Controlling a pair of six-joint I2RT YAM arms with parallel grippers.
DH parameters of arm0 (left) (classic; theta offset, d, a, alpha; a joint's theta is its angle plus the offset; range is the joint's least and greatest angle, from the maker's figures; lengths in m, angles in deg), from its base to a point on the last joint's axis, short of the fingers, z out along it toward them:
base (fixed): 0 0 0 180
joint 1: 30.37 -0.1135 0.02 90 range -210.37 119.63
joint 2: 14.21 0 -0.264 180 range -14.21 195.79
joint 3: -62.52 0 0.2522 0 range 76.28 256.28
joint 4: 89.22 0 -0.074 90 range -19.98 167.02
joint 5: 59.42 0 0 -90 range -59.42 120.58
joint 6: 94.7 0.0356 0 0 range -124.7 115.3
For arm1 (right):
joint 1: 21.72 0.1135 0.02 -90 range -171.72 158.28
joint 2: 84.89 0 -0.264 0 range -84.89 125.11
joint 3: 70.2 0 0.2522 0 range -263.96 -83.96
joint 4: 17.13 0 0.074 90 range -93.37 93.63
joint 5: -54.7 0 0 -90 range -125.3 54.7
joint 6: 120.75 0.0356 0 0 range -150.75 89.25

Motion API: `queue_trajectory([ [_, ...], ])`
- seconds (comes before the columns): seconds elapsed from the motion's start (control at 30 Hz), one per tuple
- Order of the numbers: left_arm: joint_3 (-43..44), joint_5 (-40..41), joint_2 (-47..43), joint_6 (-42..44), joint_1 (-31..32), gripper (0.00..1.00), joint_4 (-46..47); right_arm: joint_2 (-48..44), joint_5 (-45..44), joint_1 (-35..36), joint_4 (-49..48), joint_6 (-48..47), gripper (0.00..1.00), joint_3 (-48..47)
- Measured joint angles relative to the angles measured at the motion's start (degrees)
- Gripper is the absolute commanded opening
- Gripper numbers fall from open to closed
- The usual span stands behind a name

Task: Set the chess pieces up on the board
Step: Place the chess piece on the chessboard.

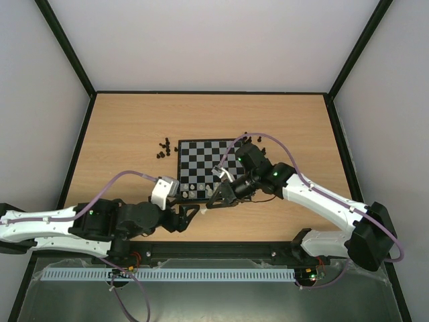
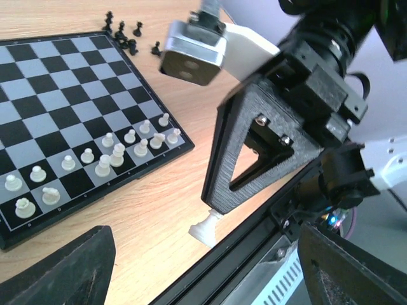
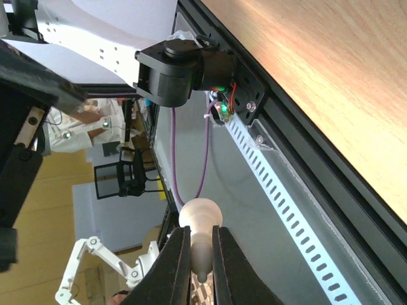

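The board (image 1: 208, 164) lies mid-table and also shows in the left wrist view (image 2: 57, 95). Several cream-white chess pieces (image 2: 105, 159) stand on its two near rows (image 1: 191, 192). Black pieces (image 1: 163, 149) lie loose on the table off the board's far left corner (image 2: 124, 35). My right gripper (image 3: 200, 234) is shut on a cream-white piece (image 3: 200, 219), base outward. In the left wrist view that piece (image 2: 206, 229) hangs low over the wood by the table's front rail. My right gripper (image 1: 213, 199) is just off the board's near edge. My left gripper (image 1: 193, 212) is beside it, open and empty (image 2: 203, 270).
A few more black pieces (image 1: 248, 137) lie off the board's far right corner. The black front rail (image 2: 254, 254) and slotted cable duct (image 3: 286, 203) run close below both grippers. The two arms sit very near each other.
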Motion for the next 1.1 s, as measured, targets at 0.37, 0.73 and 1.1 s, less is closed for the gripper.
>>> queue_trajectory([
  [0.37,-0.26,11.93,-1.77,-11.54,-0.22,0.99,-5.97,-0.28,-11.41,-0.04,8.11,-4.07,0.04,-6.01],
  [0.73,-4.92,6.19,-0.44,-11.8,-25.46,0.99,-5.35,1.75,-38.53,2.93,22.82,-7.96,0.04,-21.31],
  [1.1,-15.41,-19.63,-0.5,-1.36,-54.45,0.99,7.65,14.23,-61.2,11.76,33.79,-7.85,0.04,-31.67],
])
